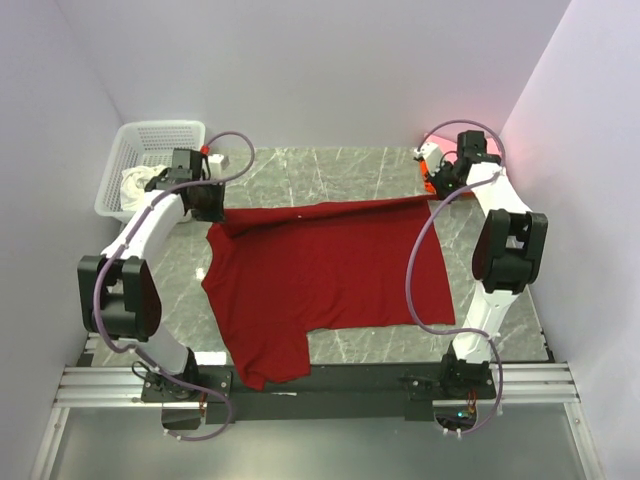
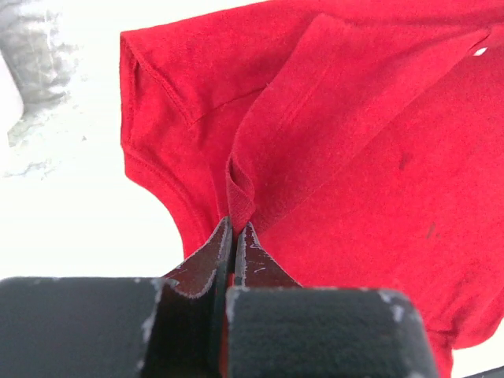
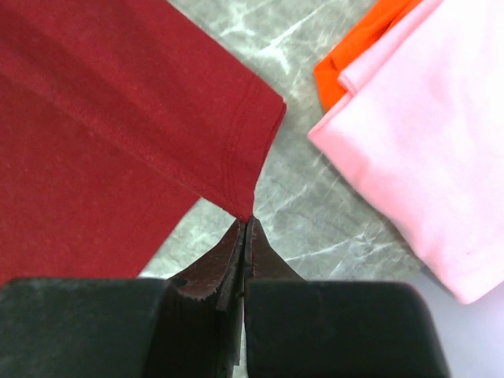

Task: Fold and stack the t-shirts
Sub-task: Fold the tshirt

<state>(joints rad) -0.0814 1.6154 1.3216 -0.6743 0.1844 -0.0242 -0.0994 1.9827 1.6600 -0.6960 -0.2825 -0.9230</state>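
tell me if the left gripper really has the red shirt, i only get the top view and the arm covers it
Observer: Yes. In the left wrist view, the left gripper is shut on a bunched fold of the deep red t-shirt, close to a sleeve.
Operator: and the right one
Observer: The right gripper is shut on a hemmed corner of the same shirt, and the corner is drawn to a point.
Operator: whats the pink stuff by the right wrist
Observer: It is a pink t-shirt, and an orange t-shirt peeks out from under it. Bare table shows between them and the red corner.
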